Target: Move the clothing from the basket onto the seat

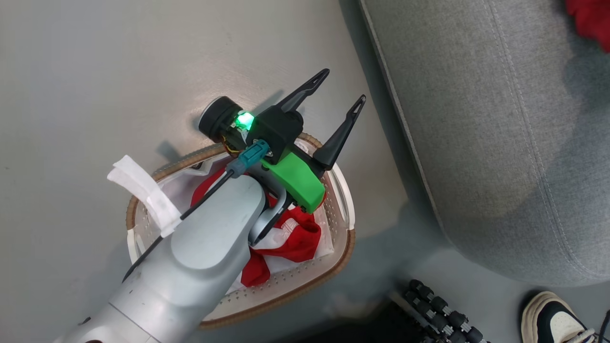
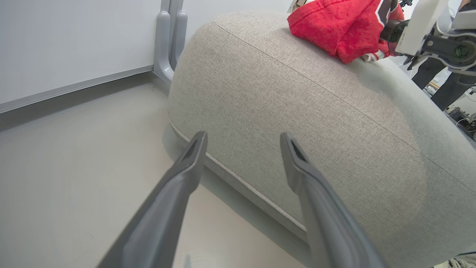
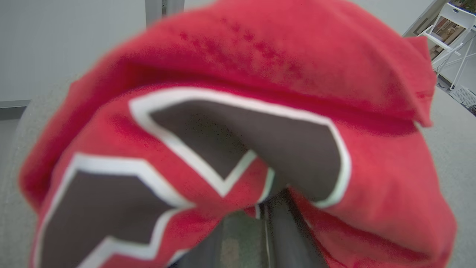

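1. Jersey (image 3: 238, 149) is right up against the right wrist cam and blurred. Black numerals with white outline, draped over the right gripper (image 3: 264, 219).
2. Right gripper: fingers close together, tips buried under the fabric. Can't tell whether it's pinching the jersey.
3. Jersey rests on top of the seat (image 2: 297, 111), well in from the basket-side edge.
4. Left gripper (image 1: 344, 85): spread wide, holding nothing, above the far rim of the basket (image 1: 343, 257), aimed at the seat's side.
5. Red garment (image 1: 300, 238) with white trim lies in the basket, partly hidden by the left forearm (image 1: 200, 257).
6. Basket is on the floor (image 1: 95, 71) near the seat's corner. A shoe (image 1: 553, 319) is beside that corner.
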Tool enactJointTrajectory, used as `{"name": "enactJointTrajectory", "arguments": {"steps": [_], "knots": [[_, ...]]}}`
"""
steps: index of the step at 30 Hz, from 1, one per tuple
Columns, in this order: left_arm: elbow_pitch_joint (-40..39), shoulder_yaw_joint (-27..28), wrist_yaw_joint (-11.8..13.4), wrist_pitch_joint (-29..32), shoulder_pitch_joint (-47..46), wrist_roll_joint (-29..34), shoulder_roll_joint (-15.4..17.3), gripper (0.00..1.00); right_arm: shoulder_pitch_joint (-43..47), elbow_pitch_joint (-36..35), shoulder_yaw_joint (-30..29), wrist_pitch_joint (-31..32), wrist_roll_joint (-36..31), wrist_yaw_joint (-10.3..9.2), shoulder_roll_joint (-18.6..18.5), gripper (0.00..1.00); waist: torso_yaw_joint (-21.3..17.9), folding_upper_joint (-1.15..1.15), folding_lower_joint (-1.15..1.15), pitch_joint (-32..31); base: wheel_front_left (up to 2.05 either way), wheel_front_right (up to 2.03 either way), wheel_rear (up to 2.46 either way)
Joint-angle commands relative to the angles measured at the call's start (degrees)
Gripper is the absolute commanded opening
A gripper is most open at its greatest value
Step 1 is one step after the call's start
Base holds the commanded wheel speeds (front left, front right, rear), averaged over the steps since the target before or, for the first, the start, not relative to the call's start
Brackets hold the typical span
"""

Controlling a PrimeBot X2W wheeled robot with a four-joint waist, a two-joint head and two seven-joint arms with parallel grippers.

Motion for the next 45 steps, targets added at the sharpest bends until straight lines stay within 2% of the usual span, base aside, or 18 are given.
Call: {"name": "enactJointTrajectory", "arguments": {"steps": [1,2,9,17,28,36,45], "knots": [[0.0,0.4,-0.2,0.0,0.4,0.3,0.2,1.00,1.8,0.1,-0.4,-0.3,-0.5,-0.07,0.2,0.77,0.0,0.00,-0.01,-0.5,0.00,0.00,0.00],[-0.1,0.8,-0.2,0.0,0.7,0.3,0.3,1.00,2.8,-0.3,-0.9,-0.3,-0.4,-0.08,0.6,1.00,-0.1,0.00,-0.01,-0.9,0.00,0.00,0.00],[0.0,3.1,-0.2,0.0,2.7,0.9,0.2,1.00,10.1,-3.8,-1.2,-0.3,0.4,-0.07,3.2,1.00,-0.6,0.00,-0.01,-4.8,0.00,0.00,0.00],[-1.3,9.4,0.4,0.0,7.8,1.8,0.3,1.00,18.6,-11.5,1.9,-0.3,2.2,-0.07,5.0,1.00,0.6,0.00,-0.01,-11.5,0.00,0.00,0.00],[-4.1,21.7,1.0,0.0,16.5,4.8,-1.0,1.00,22.9,-21.1,7.6,-0.3,5.2,-0.07,7.5,1.00,7.2,0.00,-0.01,-20.1,0.00,0.00,0.00],[-5.6,31.4,1.1,0.0,23.1,8.4,-2.1,1.00,25.5,-22.3,9.2,-0.3,4.6,-0.07,10.4,1.00,12.0,0.00,-0.01,-25.4,0.00,0.00,0.00],[-6.0,39.9,0.6,0.0,31.0,12.6,-2.7,1.00,30.4,-21.3,9.9,-0.3,3.1,-0.07,13.3,1.00,14.0,0.00,-0.01,-31.4,0.00,0.00,0.00]]}}
